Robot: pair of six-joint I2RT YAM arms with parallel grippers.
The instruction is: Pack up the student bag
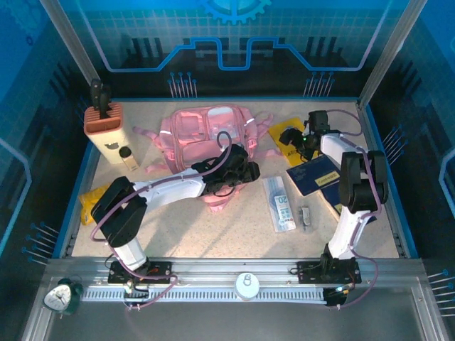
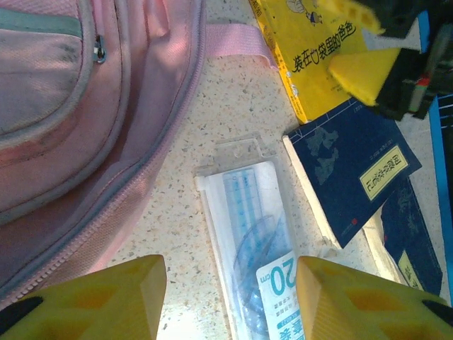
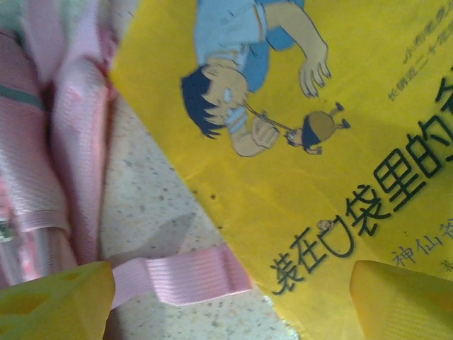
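Evidently the student bag [image 1: 206, 138], soft slumping pink fabric, is lying at the back middle of the table. The right gripper [image 3: 230, 301] is hovering wide open over a flat, glossy yellow picture book [image 3: 318, 106] just beside the bag; it should probably be pinching the book's thin edge squarely. The left gripper [image 2: 230, 297] is hanging open and empty over a rigid clear ruler case [image 2: 248, 227]. A woven pink strap [image 3: 180, 280] is running up to the book's edge, so the fingers should be avoiding it.
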